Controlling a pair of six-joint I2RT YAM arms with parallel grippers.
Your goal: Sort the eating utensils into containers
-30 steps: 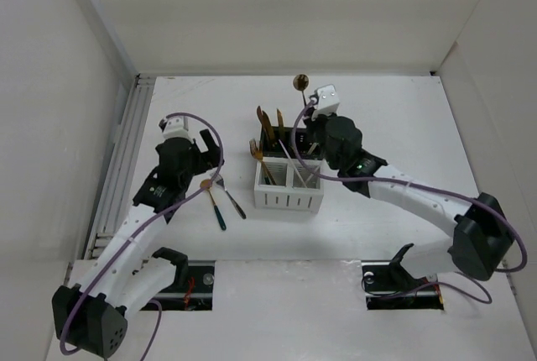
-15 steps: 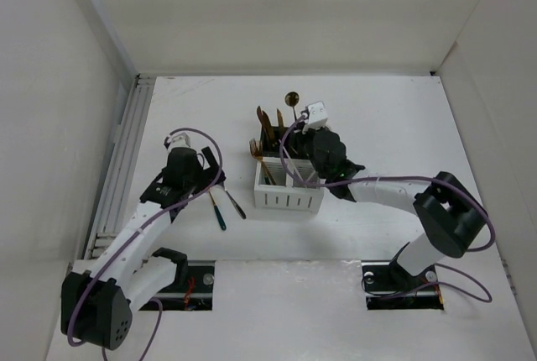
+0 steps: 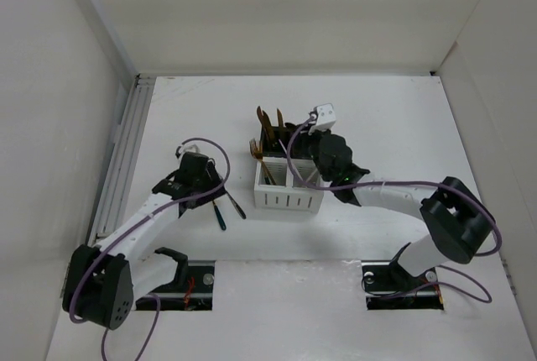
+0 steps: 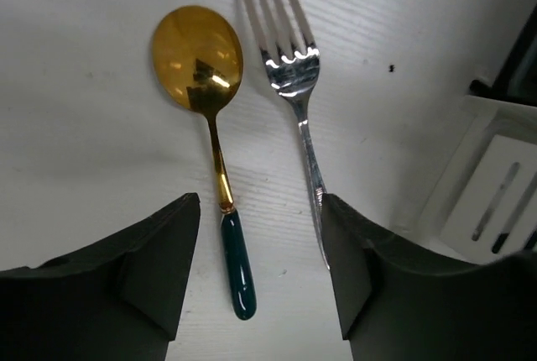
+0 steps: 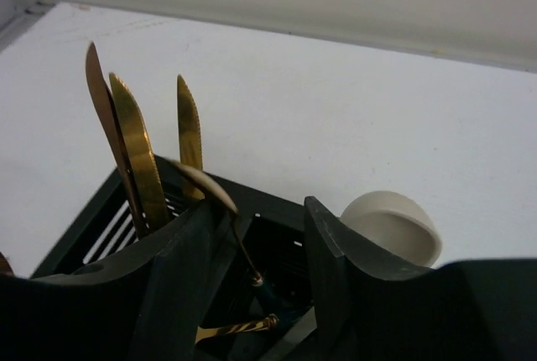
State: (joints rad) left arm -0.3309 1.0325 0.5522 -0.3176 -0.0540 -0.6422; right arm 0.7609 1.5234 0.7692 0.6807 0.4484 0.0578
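Left of the containers (image 3: 288, 200), the left gripper (image 4: 260, 210), half-open and empty, straddles the teal handle of the gold spoon (image 4: 197, 59), so close squarely there, with one fingertip right by the handle of the fork (image 4: 289, 67) beside it on the white-walled counter (image 3: 403, 117); the right gripper (image 5: 264, 218), jaws apart and empty, hovers above the containers.

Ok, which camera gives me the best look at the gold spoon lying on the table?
Left wrist: the whole gold spoon shows close up, bowl to teal handle. The top view shows only its handle end, the rest hidden under the left arm. The right wrist view misses it.
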